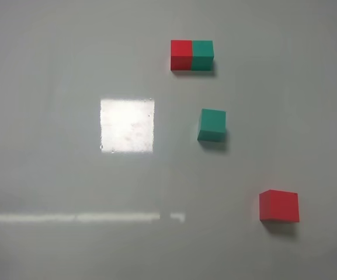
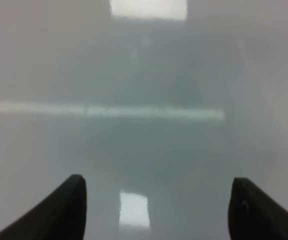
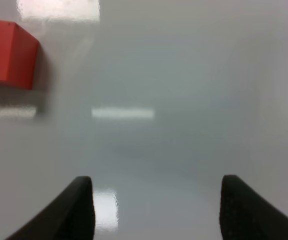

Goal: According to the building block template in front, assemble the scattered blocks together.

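Note:
The template (image 1: 191,55), a red cube and a teal-green cube joined into one bar, lies at the far side of the table. A loose teal-green cube (image 1: 212,125) sits nearer, slightly turned. A loose red cube (image 1: 279,206) sits near the front right; it also shows in the right wrist view (image 3: 9,52), well ahead of and to one side of my right gripper (image 3: 156,207). Both grippers are out of the exterior high view. My right gripper is open and empty. My left gripper (image 2: 158,210) is open and empty over bare table.
The glossy grey table (image 1: 69,175) shows a bright square reflection (image 1: 127,125) and a thin light streak (image 1: 80,217).

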Robot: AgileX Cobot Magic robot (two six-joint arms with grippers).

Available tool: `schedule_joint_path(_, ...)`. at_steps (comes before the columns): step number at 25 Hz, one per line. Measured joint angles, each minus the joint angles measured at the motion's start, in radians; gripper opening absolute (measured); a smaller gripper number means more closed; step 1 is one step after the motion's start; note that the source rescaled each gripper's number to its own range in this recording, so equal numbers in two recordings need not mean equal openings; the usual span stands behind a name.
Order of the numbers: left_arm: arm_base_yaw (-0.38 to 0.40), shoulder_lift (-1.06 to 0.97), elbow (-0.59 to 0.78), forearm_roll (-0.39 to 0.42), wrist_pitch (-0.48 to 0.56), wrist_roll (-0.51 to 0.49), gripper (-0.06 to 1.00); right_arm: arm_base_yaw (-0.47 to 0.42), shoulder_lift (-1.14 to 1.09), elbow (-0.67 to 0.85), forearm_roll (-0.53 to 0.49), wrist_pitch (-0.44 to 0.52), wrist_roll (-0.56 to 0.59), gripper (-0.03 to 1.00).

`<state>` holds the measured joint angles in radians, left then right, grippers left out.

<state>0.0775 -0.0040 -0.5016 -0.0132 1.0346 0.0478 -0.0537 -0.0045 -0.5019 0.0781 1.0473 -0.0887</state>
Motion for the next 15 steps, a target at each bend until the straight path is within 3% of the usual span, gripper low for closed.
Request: schedule_joint_path(15, 0.000, 0.000, 0.000, 0.000, 0.000, 0.000, 0.51, 0.000, 0.000, 0.000, 0.005, -0.003, 0.025, 0.32)
